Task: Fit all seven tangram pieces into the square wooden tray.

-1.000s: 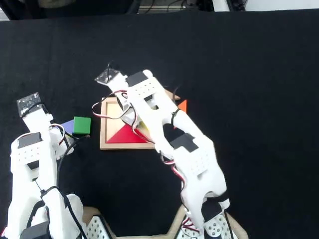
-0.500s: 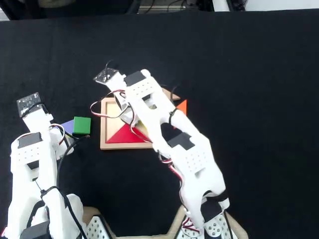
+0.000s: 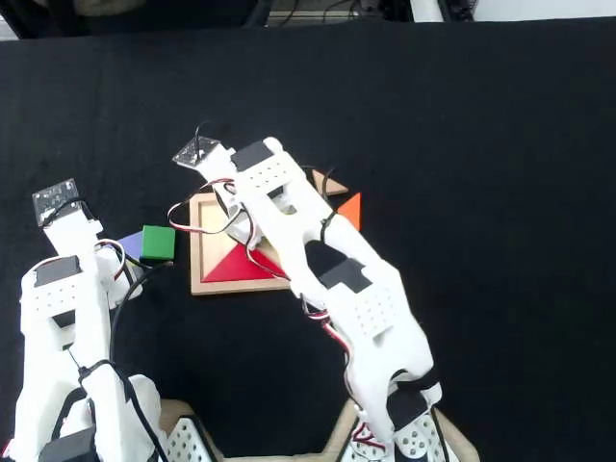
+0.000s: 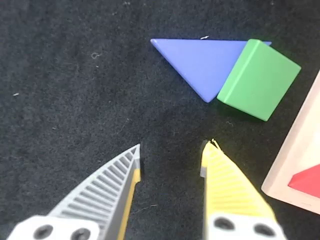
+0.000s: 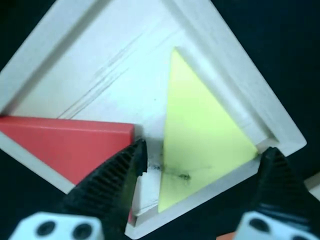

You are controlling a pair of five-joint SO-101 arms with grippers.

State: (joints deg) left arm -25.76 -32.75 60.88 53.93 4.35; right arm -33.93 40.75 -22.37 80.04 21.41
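I see a black table [image 3: 481, 144], with a thin strip of cluttered room beyond its far edge. The right arm hides much of the square wooden tray [image 3: 197, 255], which lies left of centre. Inside, the red triangle [image 3: 229, 267] has its long edge along the near rim. The yellow triangle [image 5: 197, 125] tucks its square corner into a tray corner, long edge facing the red. The right gripper [image 5: 202, 149] hangs wide open astride the yellow, holding nothing. The left gripper [image 4: 172, 146], parted and empty, hangs near the touching blue triangle [image 4: 200, 62] and green square [image 4: 260, 77]. An orange triangle [image 3: 352, 205] lies outside, partly hidden.
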